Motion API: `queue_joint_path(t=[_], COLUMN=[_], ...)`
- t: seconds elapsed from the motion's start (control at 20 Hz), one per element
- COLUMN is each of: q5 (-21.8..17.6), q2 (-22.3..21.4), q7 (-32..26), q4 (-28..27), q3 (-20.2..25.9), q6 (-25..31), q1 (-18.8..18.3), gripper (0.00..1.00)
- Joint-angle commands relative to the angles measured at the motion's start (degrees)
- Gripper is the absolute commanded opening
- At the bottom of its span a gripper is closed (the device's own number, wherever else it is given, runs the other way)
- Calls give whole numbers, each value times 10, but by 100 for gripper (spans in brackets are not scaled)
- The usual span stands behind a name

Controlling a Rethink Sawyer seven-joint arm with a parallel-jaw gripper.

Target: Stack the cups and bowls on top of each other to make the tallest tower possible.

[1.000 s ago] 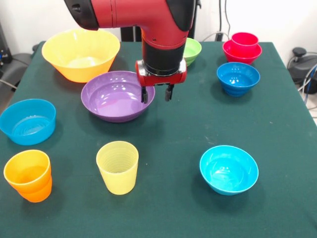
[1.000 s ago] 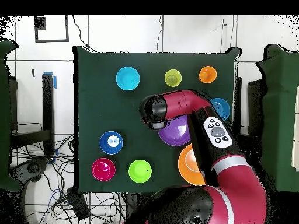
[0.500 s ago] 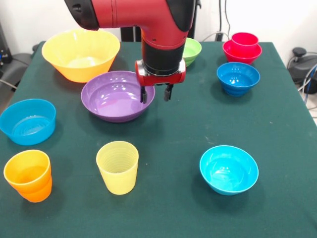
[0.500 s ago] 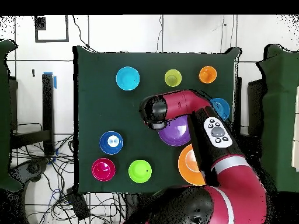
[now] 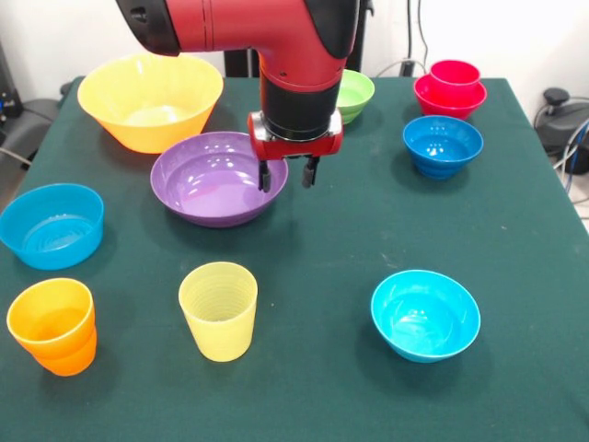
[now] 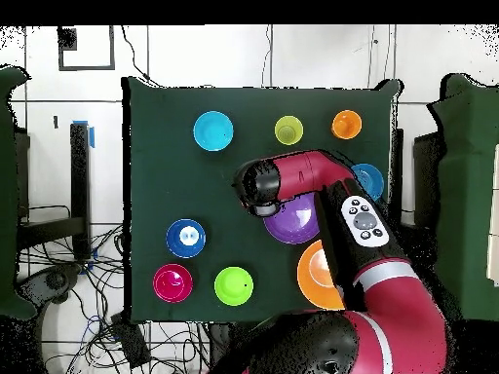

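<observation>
Starting nearest in the front view: orange cup [image 5: 52, 325] sits at near left, yellow ribbed cup [image 5: 219, 309] just right of it, cyan bowl [image 5: 425, 314] near right, all upright, mouths up, well apart on the green tabletop [image 5: 322, 249]. Light blue bowl [image 5: 51, 225] is at the left edge, a bit farther back.

Mid-table: purple bowl [image 5: 219, 177], wide and shallow, w/ the jaws [image 5: 285, 172] hanging over its right rim. They're wide open and hold nothing; left finger is over the rim, right finger outside it. Looks like a rim pinch is being lined up, one finger inside the wall and one outside, prob. because the bowl is too wide to span whole. That's a guess from the pose only.

Farther back: dark blue bowl [image 5: 443, 145] on the right, big yellow bowl [image 5: 150, 99] far left, green bowl [image 5: 354, 94] partly hidden behind the red arm [image 5: 294, 64]. Far right corner holds the tower [image 5: 450, 87]: red cup nested in a small red bowl, only two pieces high, so most of the stacking is left.

Overhead view agrees on layout; the arm covers the jaws there. Spread-out pieces give clear room around each for a grab.
</observation>
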Motion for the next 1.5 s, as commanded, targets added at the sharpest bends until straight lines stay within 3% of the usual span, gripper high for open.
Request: queue_joint_path(t=[0.05, 1.5], q5=[-61, -74], q2=[37, 56], q7=[-121, -106], q4=[-8, -19], q3=[-11, 1], q6=[11, -6], q1=[-2, 1], gripper=[100, 100])
